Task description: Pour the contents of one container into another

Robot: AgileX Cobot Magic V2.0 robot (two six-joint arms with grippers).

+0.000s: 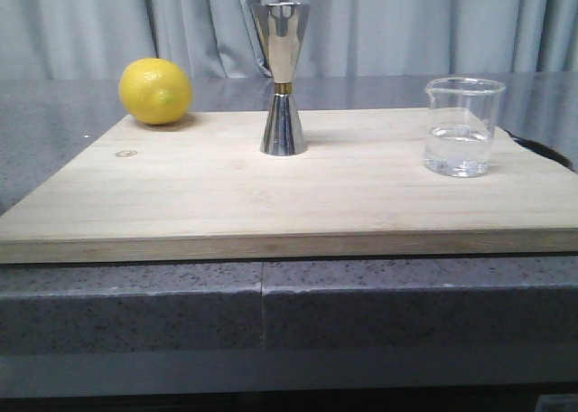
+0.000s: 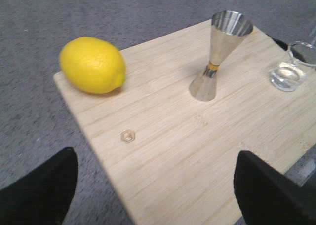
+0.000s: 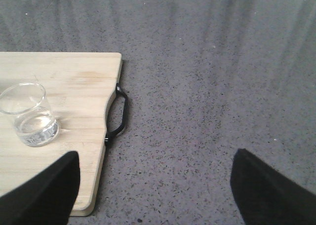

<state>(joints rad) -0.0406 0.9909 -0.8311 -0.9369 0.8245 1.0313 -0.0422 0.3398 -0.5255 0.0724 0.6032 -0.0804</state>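
Grey speckled stone [image 1: 135, 294] is seen under a pale wooden board [image 1: 271, 204], with grey curtains [image 1: 90, 23] hung behind. No arm is shown in the front view. Both grippers are seen only in their own wrist views: the left gripper [image 2: 155, 195] is held with its two dark fingers [image 2: 39, 193] spread wide and nothing between them, above the board's edge; the right gripper [image 3: 153, 190] is likewise spread wide and empty, above bare stone just beside the board's handle end.

Taking the board's centre in the front view as the clock's middle, the jigger [image 1: 283, 78] is stood upright at about 12 o'clock, its gold band [image 1: 283, 88] at the narrow waist and its wide mouth up. The beaker [image 1: 461, 126] is placed at about 3 o'clock, upright, with clear liquid in its lower part and its lip turned toward the jigger. The two are well apart. A lemon [image 1: 155, 90] is laid at about 10 o'clock, near the far corner. A small hexagon mark [image 2: 128, 135] is seen on the wood near the lemon. A black handle [image 3: 118, 116] is fixed to the board's edge beyond the beaker
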